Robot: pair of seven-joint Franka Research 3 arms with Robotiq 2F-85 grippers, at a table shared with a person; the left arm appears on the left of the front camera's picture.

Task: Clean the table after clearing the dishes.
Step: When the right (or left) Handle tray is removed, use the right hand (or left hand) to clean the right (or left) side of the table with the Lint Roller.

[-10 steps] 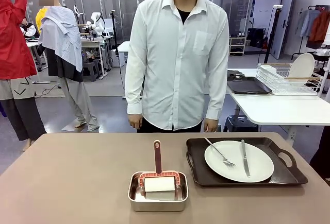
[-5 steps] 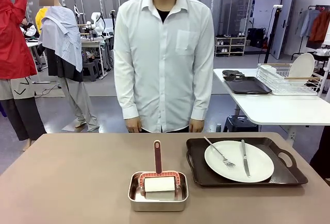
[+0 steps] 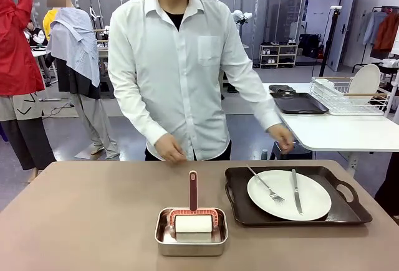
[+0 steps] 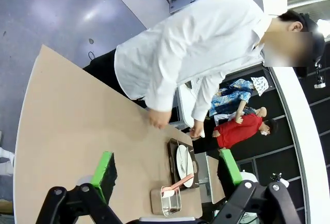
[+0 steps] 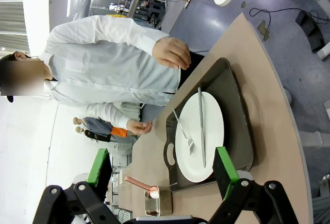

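Note:
The beige-brown table point(image 3: 87, 215) carries one of the dishes at the right: a white plate point(image 3: 288, 194) with a fork point(image 3: 265, 184) and a knife point(image 3: 296, 191) on a dark brown tray point(image 3: 349, 212). The person's hand point(image 3: 282, 137) hovers just behind that tray. My left gripper point(image 4: 167, 170) hangs open high above the table point(image 4: 67, 131), with the plate point(image 4: 182, 159) far below. My right gripper point(image 5: 161, 167) is also open, short of the plate point(image 5: 203, 141) and tray point(image 5: 234, 100), holding nothing.
A small steel pan point(image 3: 191, 237) at the front middle holds a lint roller point(image 3: 192, 221) with a reddish handle. Behind on the right, a white table point(image 3: 336, 131) carries a dark tray point(image 3: 301, 103) and a wire rack point(image 3: 349, 96). Mannequins stand at the back left.
The person has shifted to picture left, leaned toward the table and stretched one hand out toward the tray. Nothing on the table has moved.

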